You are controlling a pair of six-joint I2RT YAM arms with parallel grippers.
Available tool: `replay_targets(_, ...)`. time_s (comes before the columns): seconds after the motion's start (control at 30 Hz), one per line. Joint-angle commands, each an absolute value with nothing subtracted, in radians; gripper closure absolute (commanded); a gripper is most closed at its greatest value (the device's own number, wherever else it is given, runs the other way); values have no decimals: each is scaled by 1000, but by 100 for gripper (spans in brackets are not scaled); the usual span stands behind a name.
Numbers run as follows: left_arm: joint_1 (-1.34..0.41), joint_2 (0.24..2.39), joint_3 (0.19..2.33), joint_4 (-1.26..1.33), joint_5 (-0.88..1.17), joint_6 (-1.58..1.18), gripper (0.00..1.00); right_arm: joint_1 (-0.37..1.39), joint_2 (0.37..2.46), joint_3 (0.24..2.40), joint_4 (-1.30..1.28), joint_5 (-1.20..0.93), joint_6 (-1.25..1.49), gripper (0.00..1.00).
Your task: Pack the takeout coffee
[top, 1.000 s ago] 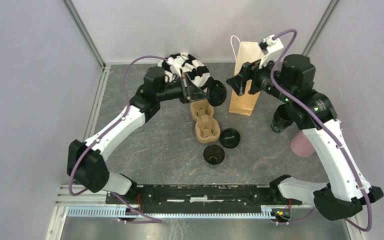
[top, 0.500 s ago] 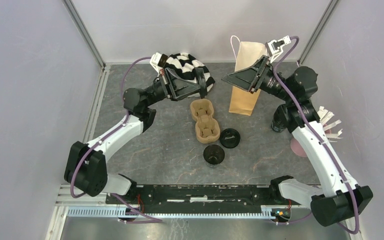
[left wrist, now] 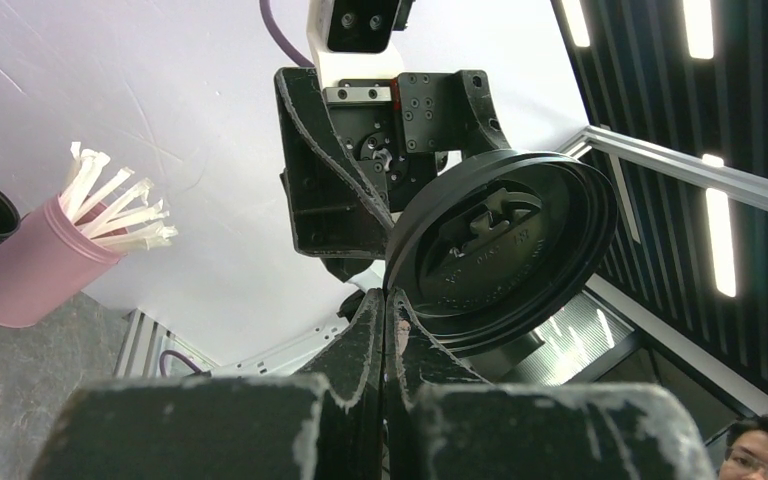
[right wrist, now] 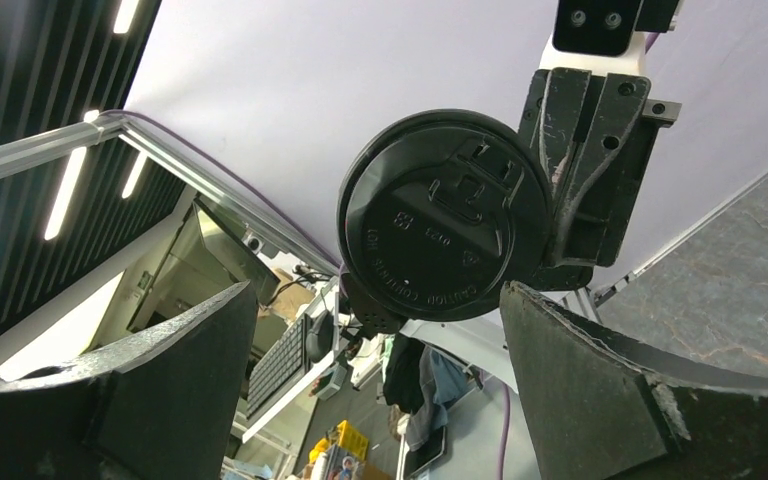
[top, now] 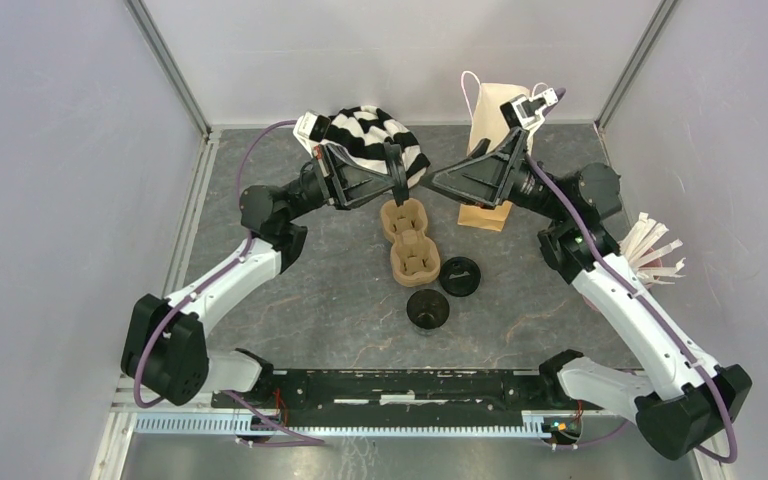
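Black lid [left wrist: 495,250], pinched at its rim in the clamped left gripper [left wrist: 385,298], could slip if the wide-spread, empty right gripper [right wrist: 372,300] knocks it

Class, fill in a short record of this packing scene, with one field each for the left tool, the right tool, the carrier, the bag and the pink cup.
Left tool: shut, pinching the rim of a black lid
Right tool: open, pointed at the lid, holding nothing
Carrier: brown, two wells, both empty
Paper bag: upright at the far side
Pink cup: holds white sticks
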State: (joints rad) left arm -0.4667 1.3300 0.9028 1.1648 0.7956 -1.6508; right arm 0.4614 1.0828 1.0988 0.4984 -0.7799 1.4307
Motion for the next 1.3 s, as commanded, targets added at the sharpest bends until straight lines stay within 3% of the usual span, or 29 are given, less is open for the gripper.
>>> replay_targets(0.0,-468,1292,890,1190,794,-1670,98,495,1067,1097,515,-746,1404,2)
replay_targets(0.27,-468,1306,906,1187,796,-1654,98,527,1091,1133,350,-696,1368,2)
replay_targets(0.7,-469,1336,901,1193,804,-1635,98,539,1132,1094,550,-719,1556,2)
replay_targets(1.27,-468,1356,926,1143,894,-1564,98,540,1146,1111,442,-713,1545,2)
